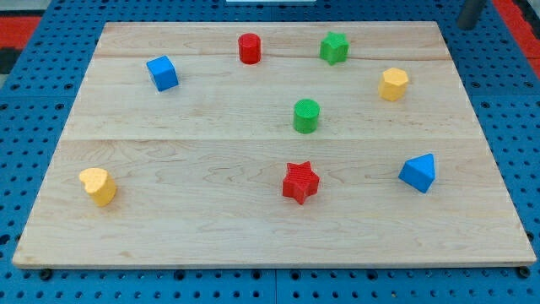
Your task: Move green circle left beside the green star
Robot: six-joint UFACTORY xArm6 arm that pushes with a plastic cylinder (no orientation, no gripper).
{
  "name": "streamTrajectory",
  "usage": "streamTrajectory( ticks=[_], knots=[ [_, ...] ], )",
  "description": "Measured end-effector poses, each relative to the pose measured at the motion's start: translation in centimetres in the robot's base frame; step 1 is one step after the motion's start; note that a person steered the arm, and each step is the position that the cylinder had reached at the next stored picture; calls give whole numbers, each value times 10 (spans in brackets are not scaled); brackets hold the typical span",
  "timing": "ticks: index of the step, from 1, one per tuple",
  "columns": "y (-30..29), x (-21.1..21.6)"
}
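Note:
The green circle (306,116) stands upright near the middle of the wooden board (169,211). The green star (334,47) sits near the view's top, above the circle and slightly to its right. My tip (465,24) shows at the view's top right corner, just off the board's far edge. It is well to the right of the green star, far from the green circle, and touches no block.
A red cylinder (249,48) sits left of the green star. A yellow hexagon (393,84), a blue cube (162,73), a yellow heart (98,186), a red star (299,182) and a blue triangle (418,172) are spread over the board.

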State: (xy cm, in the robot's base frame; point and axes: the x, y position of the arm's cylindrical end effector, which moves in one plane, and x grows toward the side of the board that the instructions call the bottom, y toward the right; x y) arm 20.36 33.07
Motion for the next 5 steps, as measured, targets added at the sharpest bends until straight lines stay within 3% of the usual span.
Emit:
streamTrajectory(
  ticks=[5],
  knots=[
    [7, 3]
  ],
)
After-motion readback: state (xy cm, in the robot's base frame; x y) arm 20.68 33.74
